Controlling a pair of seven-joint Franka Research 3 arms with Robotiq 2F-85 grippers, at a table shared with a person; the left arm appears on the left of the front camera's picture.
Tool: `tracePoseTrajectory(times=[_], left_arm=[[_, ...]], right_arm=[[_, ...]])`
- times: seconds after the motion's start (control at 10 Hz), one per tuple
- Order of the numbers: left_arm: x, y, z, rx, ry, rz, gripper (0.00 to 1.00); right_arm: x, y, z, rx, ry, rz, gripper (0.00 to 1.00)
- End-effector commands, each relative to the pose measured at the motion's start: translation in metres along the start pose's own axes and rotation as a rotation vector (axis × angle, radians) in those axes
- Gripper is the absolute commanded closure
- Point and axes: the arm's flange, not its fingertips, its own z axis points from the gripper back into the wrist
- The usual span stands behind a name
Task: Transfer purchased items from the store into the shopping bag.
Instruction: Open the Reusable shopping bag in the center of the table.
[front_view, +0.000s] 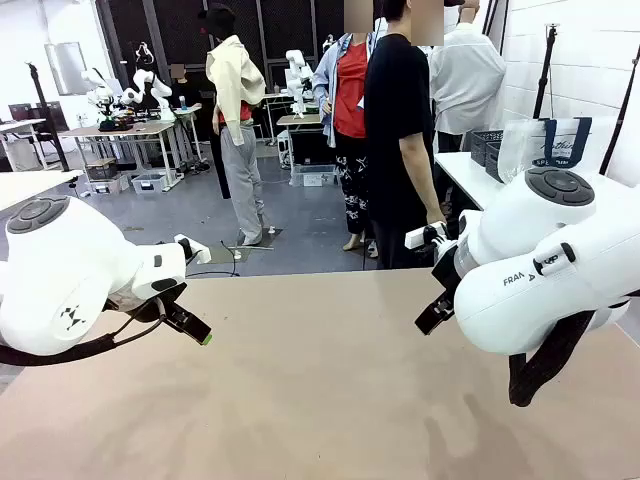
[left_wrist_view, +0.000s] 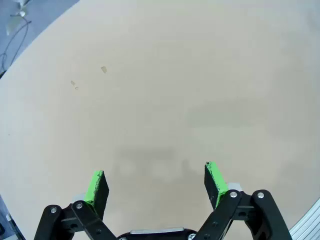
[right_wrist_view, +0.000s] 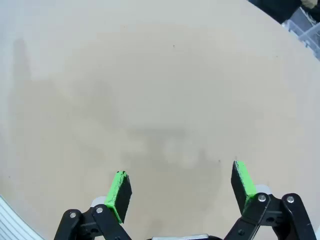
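Your left claw (left_wrist_view: 155, 180) is released, its green pads (left_wrist_view: 97, 185) spread wide with bare tan surface (front_view: 320, 400) between them and ahead of them. Your right claw (right_wrist_view: 180, 182) is released too, pads apart over the same bare top, gripping nothing. In the front view both claws hang low over the far part of the tan surface. The left one is near its far left corner and the right one near its far right corner, well apart from each other.

The shopping bag (front_view: 555, 140) is away from both claws. It stands upright on a white side surface (front_view: 465, 175) beyond the tan one's far right corner, behind your right arm's big joint, which hides its lower part. The store basket (front_view: 487, 145) sits just beside the bag, on its left, on that same white surface; you cannot tell from here what it holds. Your right claw is the nearer of the two, yet well apart from both bag and basket.

A person in a black shirt (front_view: 398, 120) stands at the far edge, between the tan surface and the white one, with one hand (front_view: 435, 215) hanging close to your right arm's wrist.

The middle and near part of the tan surface lie open. In the left wrist view its edge curves across the upper left corner, with grey floor (left_wrist_view: 20, 20) beyond and a few small pale marks (left_wrist_view: 103, 69) near that edge.
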Motion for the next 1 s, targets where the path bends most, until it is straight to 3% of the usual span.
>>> tracePoseTrajectory(times=[0.0, 0.9], left_arm=[[0.0, 0.0, 0.0, 0.0, 0.0, 0.0, 0.0], [0.0, 0.0, 0.0, 0.0, 0.0, 0.0, 0.0]], right_arm=[[0.0, 0.0, 0.0, 0.0, 0.0, 0.0, 0.0], [0.0, 0.0, 0.0, 0.0, 0.0, 0.0, 0.0]])
